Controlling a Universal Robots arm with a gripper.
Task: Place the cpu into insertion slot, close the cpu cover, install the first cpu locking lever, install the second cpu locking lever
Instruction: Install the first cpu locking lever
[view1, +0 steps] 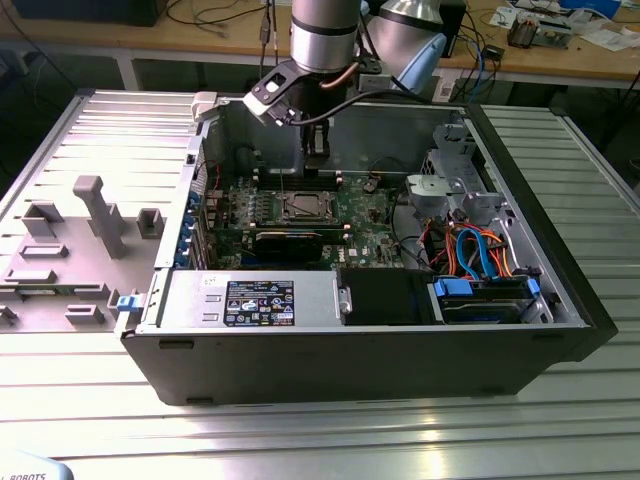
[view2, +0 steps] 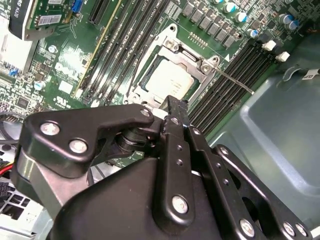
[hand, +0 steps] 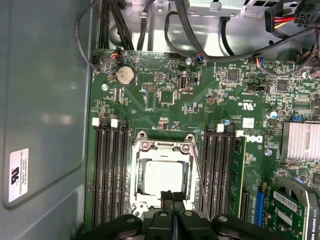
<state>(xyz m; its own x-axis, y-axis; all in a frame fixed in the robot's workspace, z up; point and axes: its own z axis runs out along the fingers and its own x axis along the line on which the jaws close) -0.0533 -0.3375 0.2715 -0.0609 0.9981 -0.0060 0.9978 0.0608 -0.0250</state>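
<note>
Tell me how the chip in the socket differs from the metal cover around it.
The chip is a solid, dull beige-silver square, while the cover is a brighter silver frame with an open square window. The chip is the smaller of the two and sits inside that window; the cover rings it. Both are square, metallic and lie flat on the green board.

I see one cpu (hand: 162, 176) and one cpu cover (hand: 162, 146). I count one gripper (hand: 172, 196), one round battery (hand: 125, 75) and one computer case (view1: 350, 365).

cpu (hand: 162, 176): in insertion slot (hand: 140, 176), seemingly under cpu cover (hand: 162, 146).
memory slots (hand: 107, 175): flanking the slot on both sides.
gripper (hand: 172, 197): above the slot's edge.
</note>
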